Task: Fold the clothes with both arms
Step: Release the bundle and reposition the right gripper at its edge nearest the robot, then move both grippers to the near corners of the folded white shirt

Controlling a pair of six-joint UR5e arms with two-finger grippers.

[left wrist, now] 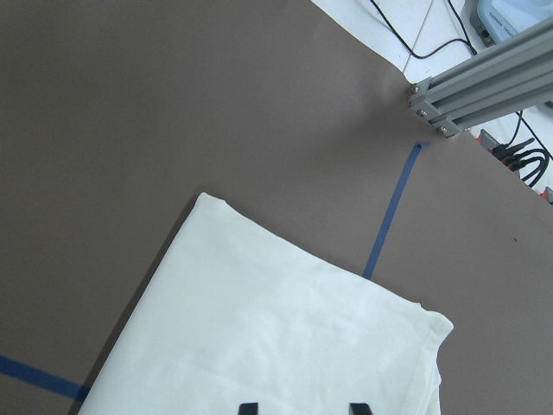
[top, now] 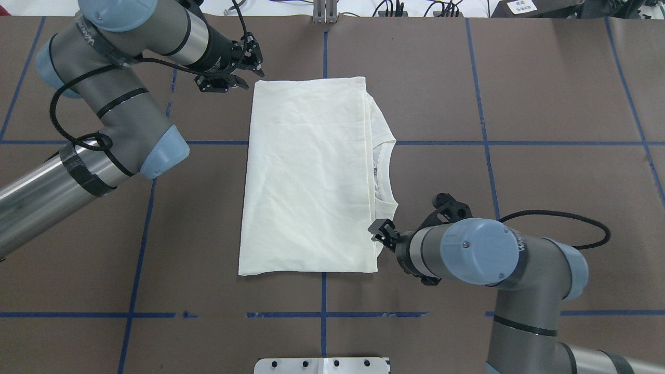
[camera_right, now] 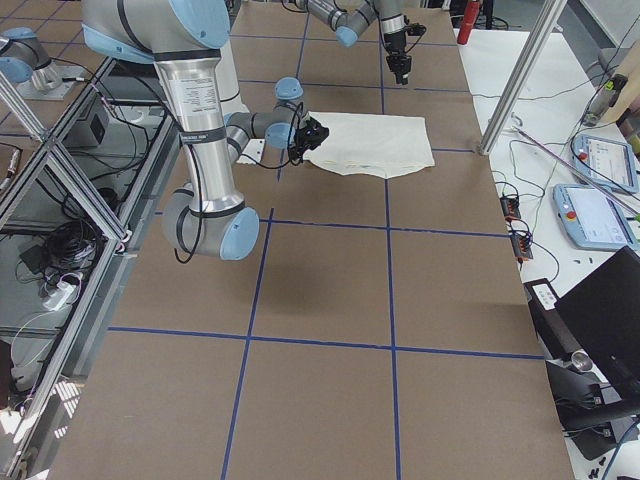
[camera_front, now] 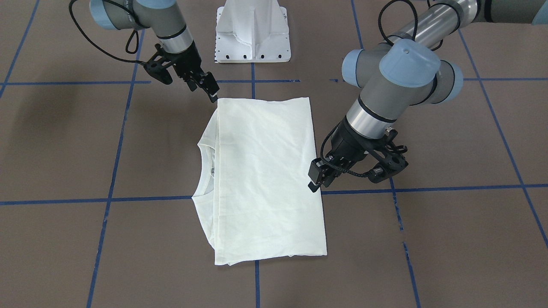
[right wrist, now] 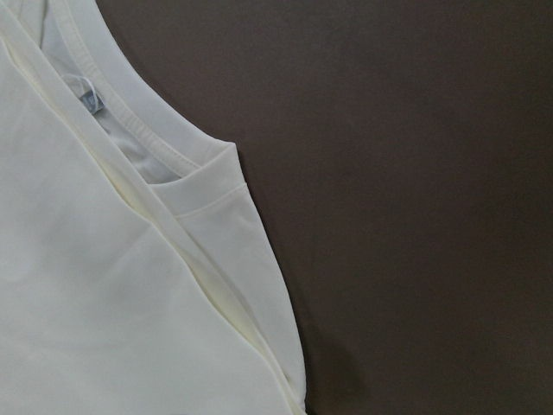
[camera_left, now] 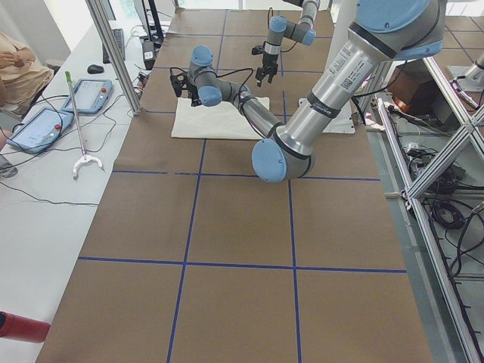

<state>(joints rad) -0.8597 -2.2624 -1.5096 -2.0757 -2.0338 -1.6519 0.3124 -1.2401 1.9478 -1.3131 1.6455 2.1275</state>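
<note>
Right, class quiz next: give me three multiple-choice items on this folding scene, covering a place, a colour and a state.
1. The T-shirt's neck opening lies toward: A the robot's right; B the robot's left; C the far edge.
2. The tape lines are: A red; B blue; C yellow.
3. The T-shirt is: A hanging from a hand; B bunched up; C folded flat.
Answers: A, it sits on the right arm's side; B, a blue grid on brown; C, a neat flat rectangle.

Brown table (camera_front: 64,141) — blue tape grid (camera_front: 150,199), white pedestal base (camera_front: 252,38), grabber stick (camera_left: 74,113), blue-edged pendant (camera_left: 94,94)
</note>
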